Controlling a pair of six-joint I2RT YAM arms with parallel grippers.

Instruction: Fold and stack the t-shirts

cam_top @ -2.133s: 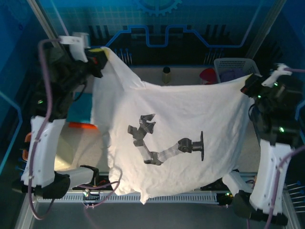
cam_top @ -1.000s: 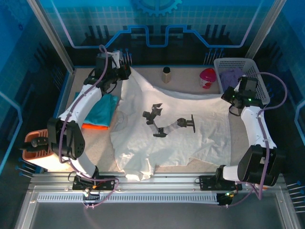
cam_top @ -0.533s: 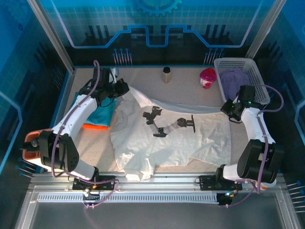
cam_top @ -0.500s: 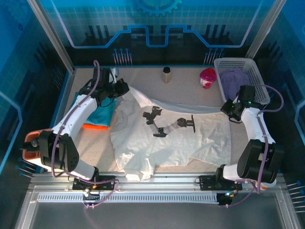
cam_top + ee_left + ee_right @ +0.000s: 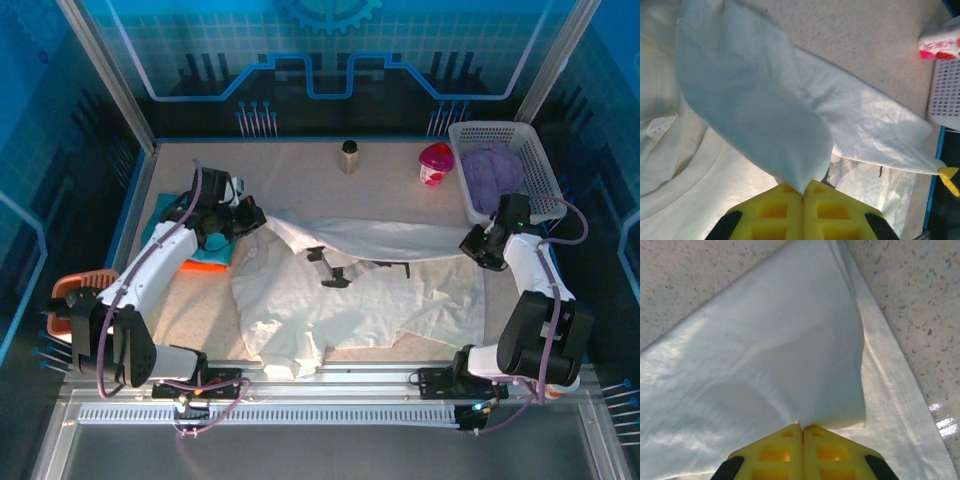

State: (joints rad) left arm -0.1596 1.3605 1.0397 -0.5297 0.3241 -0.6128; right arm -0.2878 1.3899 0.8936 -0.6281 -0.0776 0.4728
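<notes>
left arm (image 5: 155,258), right arm (image 5: 530,262): white shells, black joints, mauve cables (looped), yellow gridded fingertips (image 5: 772,210).

No words or numbers are showing clearly enough to read. The pink cup (image 5: 940,42) is bearing red marks, blurred beyond reading.

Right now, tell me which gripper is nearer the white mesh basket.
Right. The right gripper sits just off the near corner of the basket, pinching the white t-shirt; the left gripper is far across the table, beside the teal shirt.
</notes>
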